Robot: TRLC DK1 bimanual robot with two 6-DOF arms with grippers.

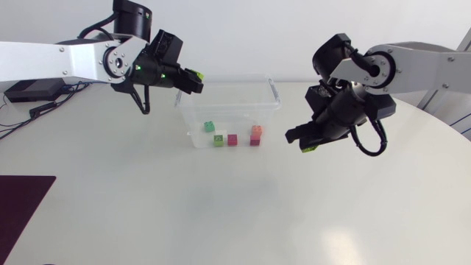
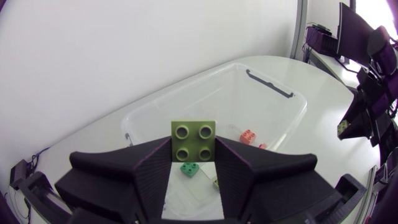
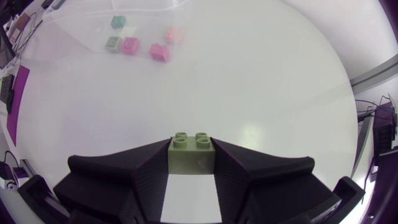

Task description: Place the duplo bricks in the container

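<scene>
- Olive-green in colour, one duplo brick [image 2: 193, 140] is clamped studs-up between the fingers of the left gripper [image 2: 193, 150], which are closed on it from two sides.
- The left arm [image 1: 66, 60] is stretched in level from the side, with the wrist bent so that the gripper is held above the left end of the clear container [image 1: 274, 96].
- A second brick [image 3: 192, 157], also olive, is pinched in the same way by the right gripper [image 3: 192, 149].
- The right arm [image 1: 412, 66] is folded downward, and its gripper is held over the bare table [image 1: 221, 213], apart from the container's right side.
- Five small bricks [image 1: 232, 139] are seen lying on the container's floor: two green, two pinkish-red and one orange.
</scene>
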